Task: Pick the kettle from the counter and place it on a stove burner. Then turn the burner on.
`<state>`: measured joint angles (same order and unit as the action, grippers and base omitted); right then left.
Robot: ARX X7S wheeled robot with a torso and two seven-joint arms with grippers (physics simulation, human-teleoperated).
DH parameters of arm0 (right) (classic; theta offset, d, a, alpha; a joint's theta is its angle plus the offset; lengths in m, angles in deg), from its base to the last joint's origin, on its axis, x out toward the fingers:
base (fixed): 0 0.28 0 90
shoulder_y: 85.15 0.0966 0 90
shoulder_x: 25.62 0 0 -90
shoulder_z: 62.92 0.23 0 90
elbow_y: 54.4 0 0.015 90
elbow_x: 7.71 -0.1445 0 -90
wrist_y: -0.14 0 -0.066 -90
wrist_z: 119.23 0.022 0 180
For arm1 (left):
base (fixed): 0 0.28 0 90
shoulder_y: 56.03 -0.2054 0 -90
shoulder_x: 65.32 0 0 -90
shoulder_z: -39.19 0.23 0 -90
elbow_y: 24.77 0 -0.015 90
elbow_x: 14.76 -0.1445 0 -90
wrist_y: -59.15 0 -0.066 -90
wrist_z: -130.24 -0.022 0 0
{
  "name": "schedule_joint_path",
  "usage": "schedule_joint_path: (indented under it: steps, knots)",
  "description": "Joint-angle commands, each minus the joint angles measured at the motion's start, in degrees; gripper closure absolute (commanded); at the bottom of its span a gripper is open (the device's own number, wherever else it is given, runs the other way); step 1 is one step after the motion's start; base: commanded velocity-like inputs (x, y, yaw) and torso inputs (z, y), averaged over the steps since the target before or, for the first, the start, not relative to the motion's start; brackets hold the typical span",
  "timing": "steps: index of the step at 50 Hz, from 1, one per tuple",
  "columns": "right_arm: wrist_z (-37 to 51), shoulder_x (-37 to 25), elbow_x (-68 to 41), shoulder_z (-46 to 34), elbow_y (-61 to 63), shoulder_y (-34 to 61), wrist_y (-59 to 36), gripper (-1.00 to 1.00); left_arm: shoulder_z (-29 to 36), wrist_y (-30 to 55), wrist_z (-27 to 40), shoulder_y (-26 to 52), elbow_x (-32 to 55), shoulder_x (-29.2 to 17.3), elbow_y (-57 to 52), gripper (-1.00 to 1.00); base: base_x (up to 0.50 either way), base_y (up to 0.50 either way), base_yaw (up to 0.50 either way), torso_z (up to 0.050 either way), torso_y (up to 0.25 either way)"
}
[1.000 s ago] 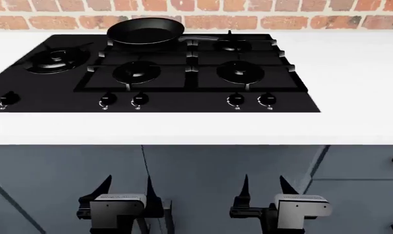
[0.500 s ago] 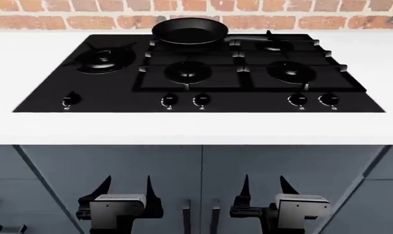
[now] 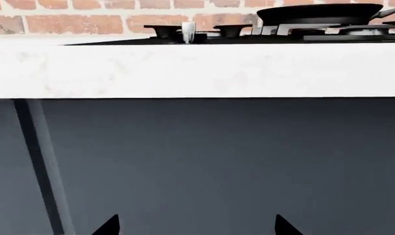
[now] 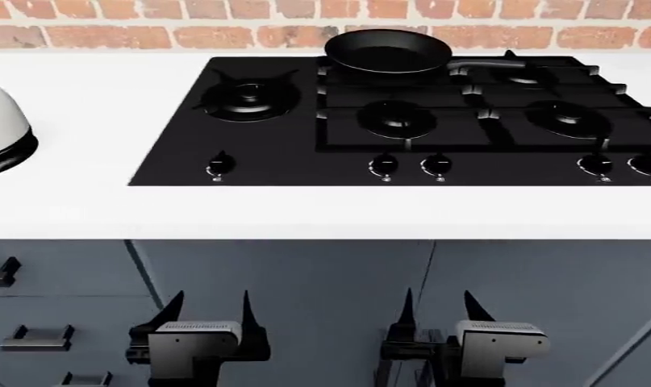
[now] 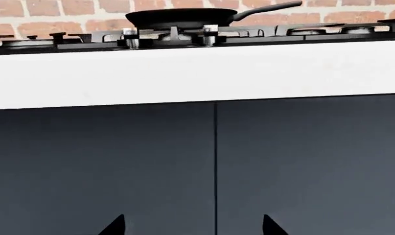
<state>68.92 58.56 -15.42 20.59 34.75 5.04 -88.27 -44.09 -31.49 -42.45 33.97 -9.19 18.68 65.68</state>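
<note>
1. Brick wall [image 4: 196, 32] backs white counter [image 4: 77, 105]; kettle [image 4: 0, 129] sits at its far left, cut off by the frame edge.
2. Left pincer [image 4: 209, 305] & right pincer [image 4: 438, 305] hang open, empty, below counter level.
3. Approach w/ left arm; raise it over the edge first.
4. Frying pan [image 4: 388, 50] occupies a rear grate; stove burner [image 4: 250, 97] is free.

The view swings left along the counter [image 4: 77, 105]: the cooktop [image 4: 303, 153] slides right, its far edge now cut off, the kettle [image 4: 0, 125] enters at far left, and drawer handles [image 4: 35, 337] appear below.
</note>
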Motion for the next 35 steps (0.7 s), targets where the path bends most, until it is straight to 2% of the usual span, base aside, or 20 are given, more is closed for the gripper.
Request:
schedule_joint_path:
  steps: [1, 35]
  knots:
    - [0.8, -0.7, -0.7, -0.8, 0.0, 0.1, 0.1, -1.0, 0.8, 0.1, 0.8, 0.1, 0.5, -0.6, -0.1, -1.0, 0.0, 0.5, 0.0, 0.0, 0.0]
    - [2.4, -2.1, -2.1, -2.5, -0.2, 0.4, 0.2, -1.0, 2.4, 0.0, 2.4, 0.5, 2.2, -1.9, 0.2, -1.0, 0.0, 0.5, 0.0, 0.0, 0.0]
